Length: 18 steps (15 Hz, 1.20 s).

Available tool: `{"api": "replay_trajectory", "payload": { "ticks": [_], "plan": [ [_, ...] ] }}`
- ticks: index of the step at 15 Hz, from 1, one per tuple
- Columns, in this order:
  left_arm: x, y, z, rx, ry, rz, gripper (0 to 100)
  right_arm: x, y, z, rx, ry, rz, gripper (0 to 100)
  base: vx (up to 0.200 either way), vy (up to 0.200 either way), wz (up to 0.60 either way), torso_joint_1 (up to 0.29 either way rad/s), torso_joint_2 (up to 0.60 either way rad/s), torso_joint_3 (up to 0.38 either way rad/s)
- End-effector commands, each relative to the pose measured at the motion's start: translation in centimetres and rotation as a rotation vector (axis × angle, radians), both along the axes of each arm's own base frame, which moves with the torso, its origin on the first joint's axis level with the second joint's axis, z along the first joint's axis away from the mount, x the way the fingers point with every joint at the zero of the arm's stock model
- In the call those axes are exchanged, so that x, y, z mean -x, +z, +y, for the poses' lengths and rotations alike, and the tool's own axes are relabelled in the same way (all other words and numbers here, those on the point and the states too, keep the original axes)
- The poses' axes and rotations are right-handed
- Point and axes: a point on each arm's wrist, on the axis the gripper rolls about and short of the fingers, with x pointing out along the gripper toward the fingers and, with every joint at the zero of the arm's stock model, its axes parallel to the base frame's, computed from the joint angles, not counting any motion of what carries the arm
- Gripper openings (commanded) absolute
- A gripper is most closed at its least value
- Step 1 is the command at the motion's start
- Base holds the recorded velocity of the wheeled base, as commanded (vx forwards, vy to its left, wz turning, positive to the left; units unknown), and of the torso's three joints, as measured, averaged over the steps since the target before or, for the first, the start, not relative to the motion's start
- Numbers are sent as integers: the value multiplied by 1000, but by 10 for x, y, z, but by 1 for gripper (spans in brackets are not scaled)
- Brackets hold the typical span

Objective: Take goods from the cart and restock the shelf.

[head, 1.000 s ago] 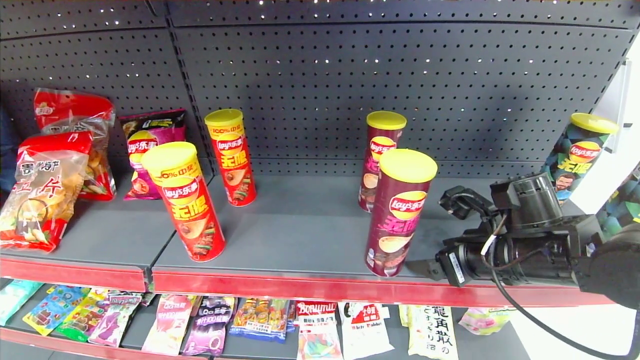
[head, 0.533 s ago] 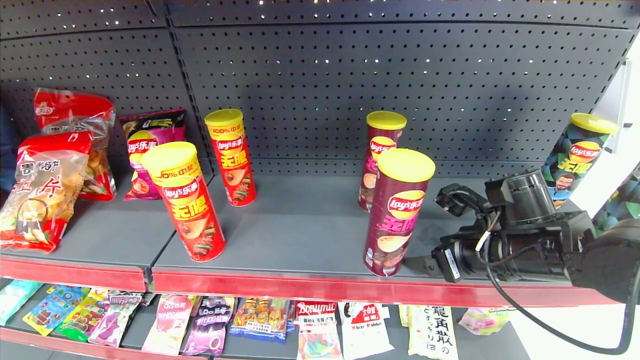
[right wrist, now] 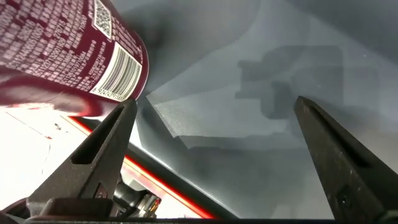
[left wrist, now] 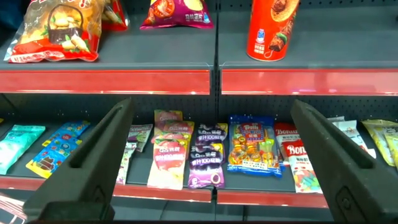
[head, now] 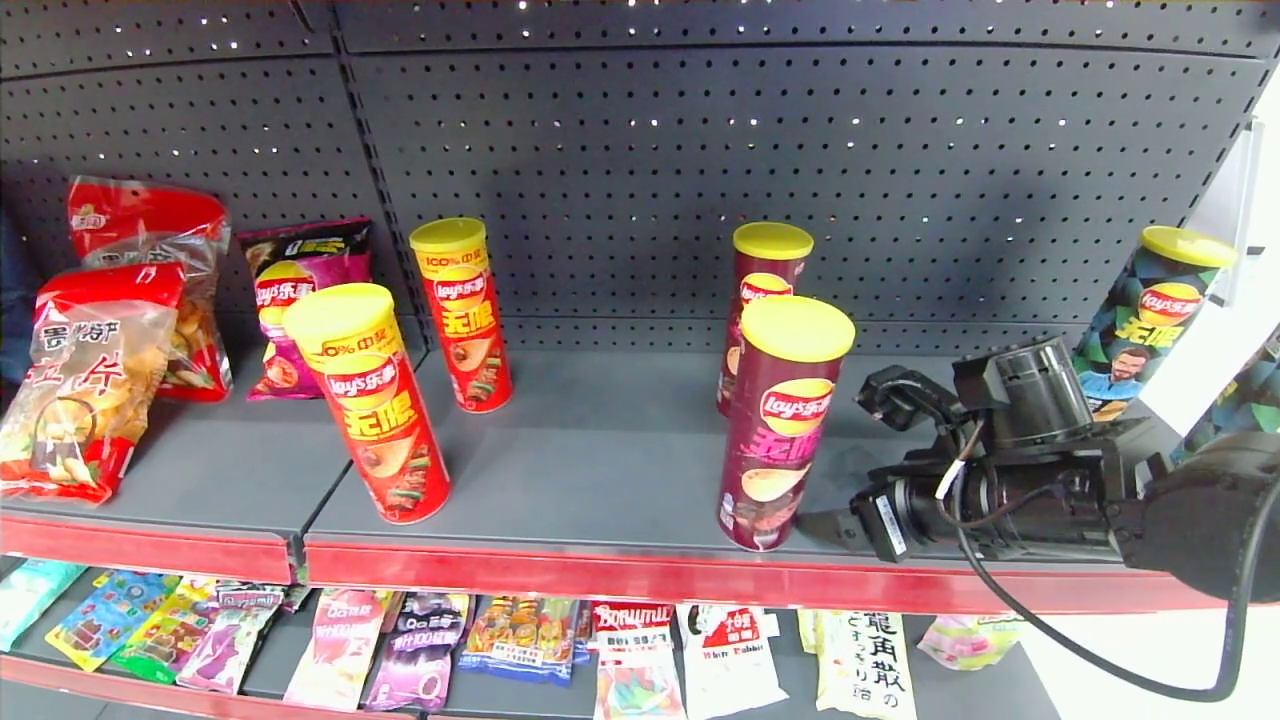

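Right gripper point(right wrist: 214, 102): its jaws are gaping wide and holding nothing, with one tip just beside the foot of the maroon can point(head: 780, 430), which is standing at the shelf point(head: 600, 450) front edge. I am judging that any push needs to be low and slow, or the can risks toppling. The left gripper point(left wrist: 211, 102), jaws likewise open, is facing the lower shelf point(left wrist: 267, 199).

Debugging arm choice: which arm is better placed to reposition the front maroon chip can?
Right. The right gripper, open, sits beside the front maroon can on the shelf; the left gripper is lower, facing the candy packets below.
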Motion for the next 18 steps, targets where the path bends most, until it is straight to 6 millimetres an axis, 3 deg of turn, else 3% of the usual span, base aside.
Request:
{"api": "replay_trajectory", "payload": {
  "ticks": [1,18],
  "plan": [
    [0,0,0,0,1,1,100,0,-1,3,1,10,1,100,0,0,0,0,0,0],
    [0,0,0,2,-1,1,100,-5,-4,5,19,-6,3,100,0,0,0,0,0,0]
  ]
}}
